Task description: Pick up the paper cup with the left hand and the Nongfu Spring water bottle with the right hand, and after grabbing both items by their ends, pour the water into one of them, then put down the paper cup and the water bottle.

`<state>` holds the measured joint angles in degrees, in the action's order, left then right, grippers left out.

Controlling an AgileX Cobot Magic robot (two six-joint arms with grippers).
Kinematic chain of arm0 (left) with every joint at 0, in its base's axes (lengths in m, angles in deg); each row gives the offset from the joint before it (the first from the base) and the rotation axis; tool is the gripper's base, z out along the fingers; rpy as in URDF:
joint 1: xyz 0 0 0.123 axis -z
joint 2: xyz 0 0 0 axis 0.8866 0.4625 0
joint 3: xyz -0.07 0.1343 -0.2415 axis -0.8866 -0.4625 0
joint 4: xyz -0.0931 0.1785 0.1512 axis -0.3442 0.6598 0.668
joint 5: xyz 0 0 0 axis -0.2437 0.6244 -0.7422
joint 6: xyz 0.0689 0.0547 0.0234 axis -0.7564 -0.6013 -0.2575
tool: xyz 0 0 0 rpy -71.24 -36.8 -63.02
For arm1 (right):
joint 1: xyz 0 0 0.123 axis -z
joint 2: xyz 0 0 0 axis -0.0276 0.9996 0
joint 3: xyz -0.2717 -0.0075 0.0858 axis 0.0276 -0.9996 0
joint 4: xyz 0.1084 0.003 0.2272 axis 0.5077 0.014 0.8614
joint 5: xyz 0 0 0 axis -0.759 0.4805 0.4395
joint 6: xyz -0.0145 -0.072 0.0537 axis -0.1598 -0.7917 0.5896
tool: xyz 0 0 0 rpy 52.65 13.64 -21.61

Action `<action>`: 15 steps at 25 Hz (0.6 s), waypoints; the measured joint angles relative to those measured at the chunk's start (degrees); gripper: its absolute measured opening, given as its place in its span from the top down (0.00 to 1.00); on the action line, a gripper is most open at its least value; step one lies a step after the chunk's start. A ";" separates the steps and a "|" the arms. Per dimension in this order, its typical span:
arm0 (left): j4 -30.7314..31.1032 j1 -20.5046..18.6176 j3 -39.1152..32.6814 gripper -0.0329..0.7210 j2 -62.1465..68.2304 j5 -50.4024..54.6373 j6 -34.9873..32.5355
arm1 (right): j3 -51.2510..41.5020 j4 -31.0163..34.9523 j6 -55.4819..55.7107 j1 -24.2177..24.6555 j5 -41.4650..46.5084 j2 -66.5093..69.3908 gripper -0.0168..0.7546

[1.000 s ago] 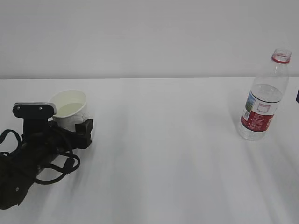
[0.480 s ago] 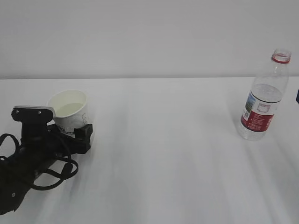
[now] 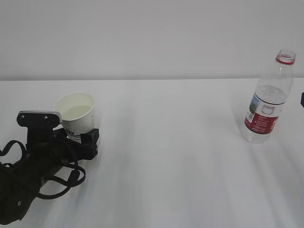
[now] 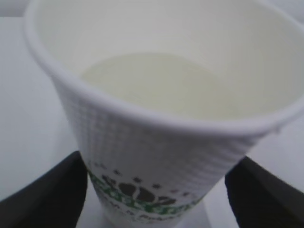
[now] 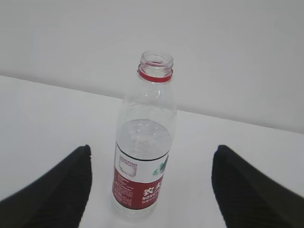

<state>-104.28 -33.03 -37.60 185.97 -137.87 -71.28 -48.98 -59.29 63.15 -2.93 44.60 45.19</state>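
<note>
**Cup and bottle both standing, both grippers spread**

Landmark is the table (image 3: pixel 166 166). I see the left hand (image 3: pixel 38 161) lying low over its front-left area, cables looped around it. The Nongfu Spring water bottle (image 3: pixel 267 102) stands upright at the far right – uncapped, part full. Right hand (image 5: pixel 152 190) faces it from the near side, fingers (image 5: pixel 52 187) spread wide either side, well apart from the plastic. The paper cup (image 3: pixel 77 115) stands upright left of centre, between the left fingers (image 4: pixel 45 194); jaws spread, contact with the cup wall – can't tell. The water (image 4: pixel 156 83), pale yellowish, sits in the cup.
</note>
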 joint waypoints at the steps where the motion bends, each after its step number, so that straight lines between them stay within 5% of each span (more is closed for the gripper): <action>1: -0.22 0.09 -0.38 0.07 -0.25 0.00 0.00 | 0.00 0.00 -0.13 0.00 0.00 0.00 0.21; 15: 0.01 0.09 -6.26 0.08 -5.54 0.00 0.00 | 0.00 -0.13 -0.35 0.00 0.00 0.00 0.21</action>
<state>-104.27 -32.94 -43.87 180.43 -137.87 -71.28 -48.98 -59.42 62.80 -2.93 44.60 45.19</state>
